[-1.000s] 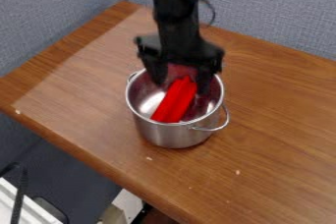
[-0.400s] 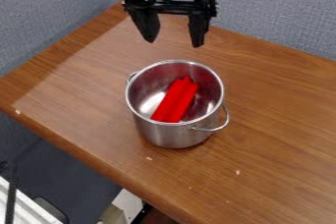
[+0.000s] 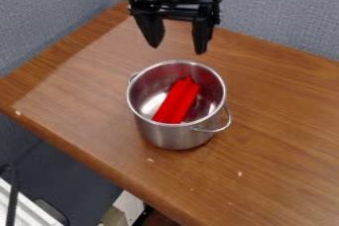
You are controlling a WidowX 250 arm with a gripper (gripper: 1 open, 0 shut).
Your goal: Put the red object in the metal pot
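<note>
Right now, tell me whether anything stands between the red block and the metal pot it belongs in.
Nothing visible does. The bright red elongated block already lies inside the shiny round steel pot, leaning against its inner wall. The black gripper hangs above the pot, jaws open and empty.

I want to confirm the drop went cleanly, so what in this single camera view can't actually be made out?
- Lower end of the red block: hidden by the near wall of the pot, so how it rests on the bottom is unclear.
- Arm above the open gripper: cut off by the top edge.
- Table: its right side runs out of frame.
- Clutter under the table: too dark and blurred.
</note>
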